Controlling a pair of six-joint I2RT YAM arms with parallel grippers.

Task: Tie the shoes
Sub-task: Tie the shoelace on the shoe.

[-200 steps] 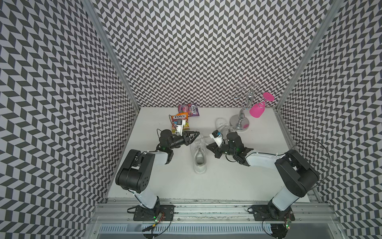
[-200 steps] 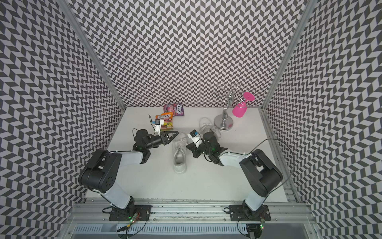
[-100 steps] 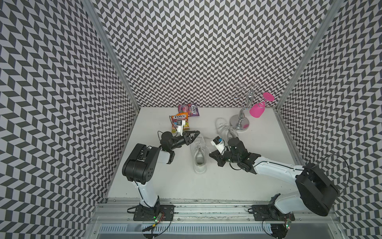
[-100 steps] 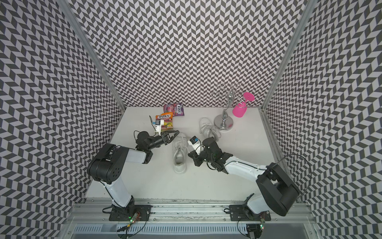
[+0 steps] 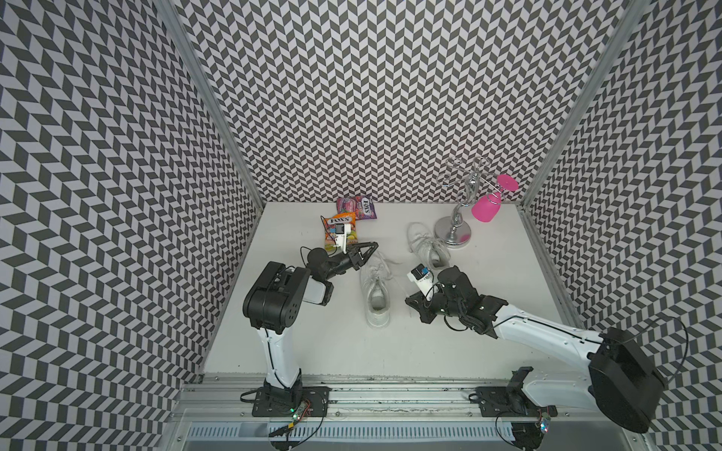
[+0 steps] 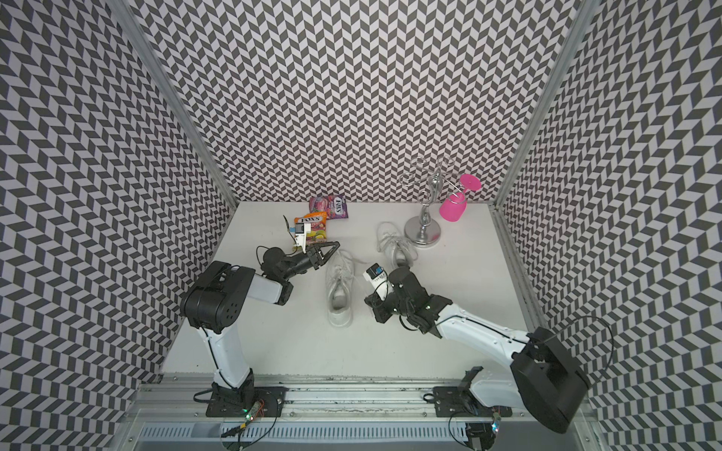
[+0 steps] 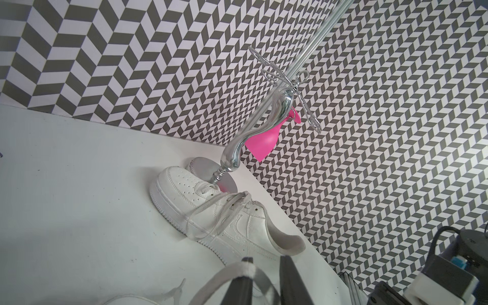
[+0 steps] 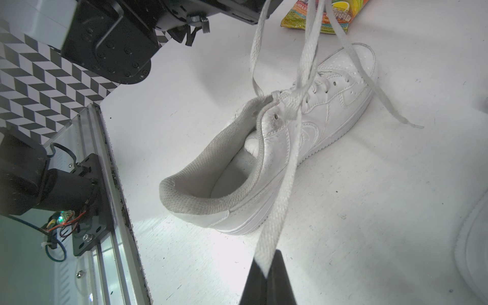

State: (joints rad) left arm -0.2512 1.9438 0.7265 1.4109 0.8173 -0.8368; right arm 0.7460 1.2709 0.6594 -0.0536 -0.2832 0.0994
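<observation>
Fingers (image 8: 266,274) pinching the lace (image 8: 277,211) show only in the right wrist view.

White sneaker (image 8: 290,148) on table (image 8: 369,211), right end effector (image 8: 266,274) pinching its lace (image 8: 280,206) (taut), candy bag (image 8: 330,18) beyond

Bright, even overhead light; soft shadows; glare patch on table (image 8: 190,227); close gripper fingers (image 7: 239,285) blurred.

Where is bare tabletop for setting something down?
Free: the front strip between the near shoe's heel and the rail, and the right side past the right arm. Crowded: the back, with candy bags, the far shoe and the chrome stand.
</observation>
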